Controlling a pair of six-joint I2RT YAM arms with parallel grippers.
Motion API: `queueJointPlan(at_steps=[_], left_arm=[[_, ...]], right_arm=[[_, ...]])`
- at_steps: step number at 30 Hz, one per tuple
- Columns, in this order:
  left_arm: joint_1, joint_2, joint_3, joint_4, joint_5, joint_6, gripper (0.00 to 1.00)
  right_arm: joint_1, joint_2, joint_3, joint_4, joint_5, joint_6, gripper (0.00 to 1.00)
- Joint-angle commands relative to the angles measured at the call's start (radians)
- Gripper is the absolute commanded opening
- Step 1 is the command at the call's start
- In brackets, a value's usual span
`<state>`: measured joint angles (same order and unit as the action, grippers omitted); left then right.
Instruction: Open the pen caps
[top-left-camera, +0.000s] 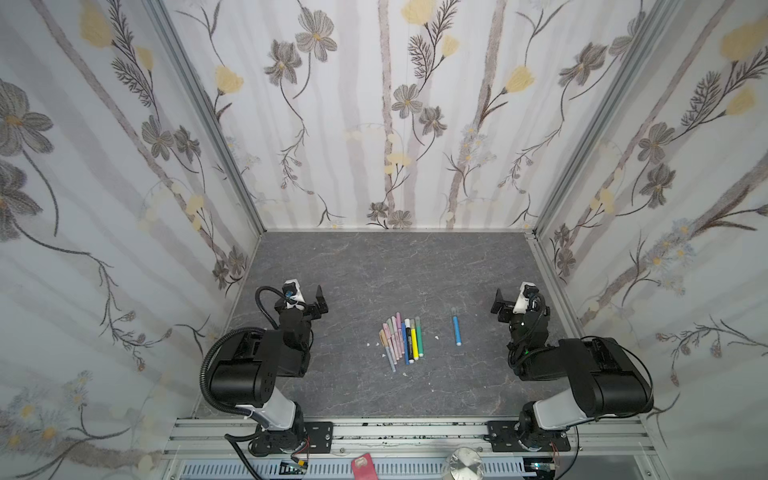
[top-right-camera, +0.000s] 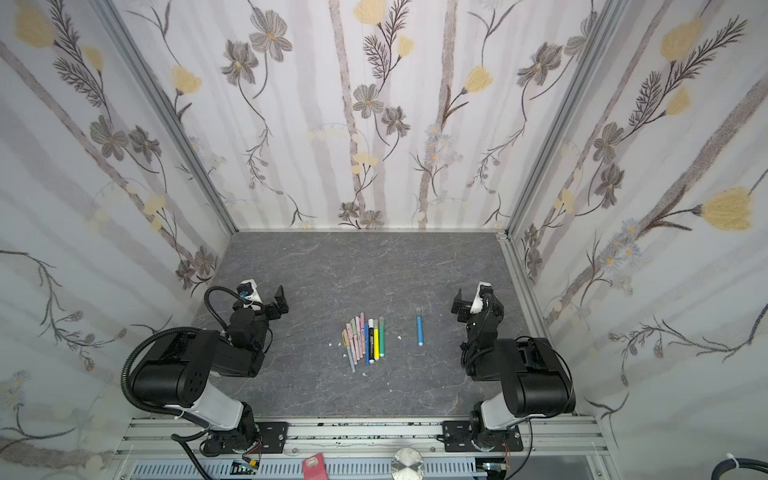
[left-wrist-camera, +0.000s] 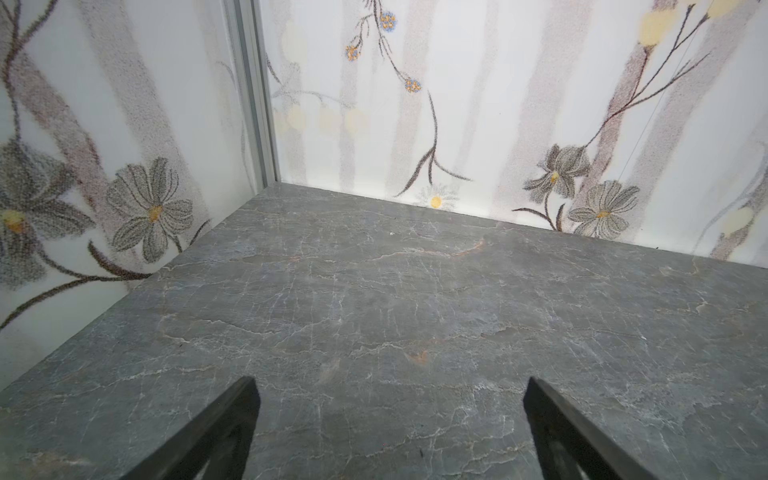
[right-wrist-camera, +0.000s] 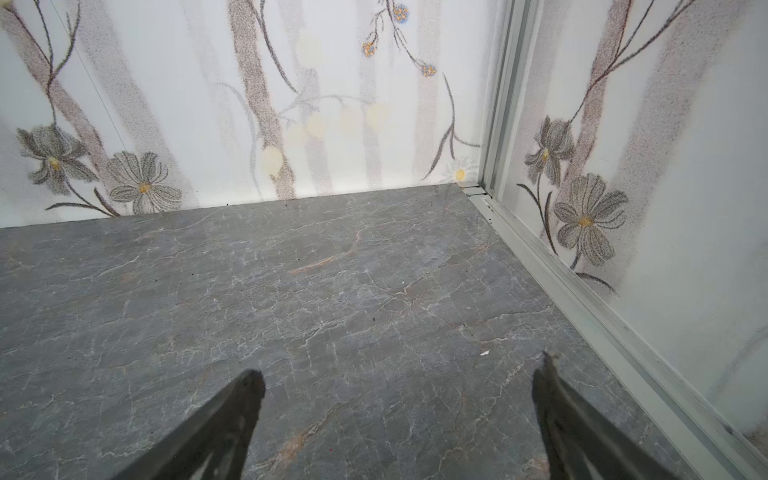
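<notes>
- Left tool (top-left-camera: 320, 301) (top-right-camera: 281, 301) sits near the bench's (top-left-camera: 374, 270) left edge, with its jaws spread wide and holding nothing.
- In the left wrist view I see the left tool (left-wrist-camera: 388, 386) over bare bench, facing the back left corner.
- Right tool (top-left-camera: 498, 301) (top-right-camera: 458, 303) sits near the right edge, jaws likewise spread and empty.
- In the right wrist view the right tool (right-wrist-camera: 401, 374) faces the back right corner.
- Pens (top-left-camera: 401, 338) (top-right-camera: 365, 340) lie side by side, touching, about midway between the left and right edges and nearer the front edge than the back.
- They point roughly front to back.
- I cannot tell capped from uncapped at this size.
- Blue pen (top-left-camera: 456, 330) (top-right-camera: 420, 331) lies alone, apart from the pens, toward the right edge.
- It has a grey cap (top-left-camera: 454, 311) at its far end.
- Both tools are well apart from every pen.
- White flecks (top-left-camera: 436, 337) lie scattered on the bench around the pens.
</notes>
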<state>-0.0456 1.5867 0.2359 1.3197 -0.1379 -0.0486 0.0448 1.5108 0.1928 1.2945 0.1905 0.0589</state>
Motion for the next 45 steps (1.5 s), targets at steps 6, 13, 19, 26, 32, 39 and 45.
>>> queueJointPlan(at_steps=[6,13,19,26,32,39,45], left_arm=[[0.001,0.0,0.006,0.016,0.0,0.01,1.0],[0.001,0.0,0.006,0.015,-0.001,0.009,1.0],[0.001,0.0,0.006,0.015,0.0,0.009,1.0],[0.001,0.001,0.006,0.016,0.0,0.009,1.0],[0.002,0.0,0.006,0.015,0.0,0.009,1.0],[0.001,0.0,0.006,0.015,0.004,0.009,1.0],[0.02,-0.002,0.013,-0.001,0.041,0.001,1.0]], right_arm=[[0.0,-0.001,0.004,0.028,0.002,-0.015,0.99],[0.0,-0.001,0.004,0.026,0.002,-0.014,1.0],[0.0,-0.001,0.004,0.026,0.003,-0.014,1.0],[0.0,-0.001,0.005,0.026,0.002,-0.014,1.0],[0.001,0.0,0.005,0.025,0.003,-0.015,1.0],[0.001,0.002,0.01,0.021,0.002,-0.014,1.0],[-0.001,0.0,0.009,0.019,0.0,-0.013,1.0]])
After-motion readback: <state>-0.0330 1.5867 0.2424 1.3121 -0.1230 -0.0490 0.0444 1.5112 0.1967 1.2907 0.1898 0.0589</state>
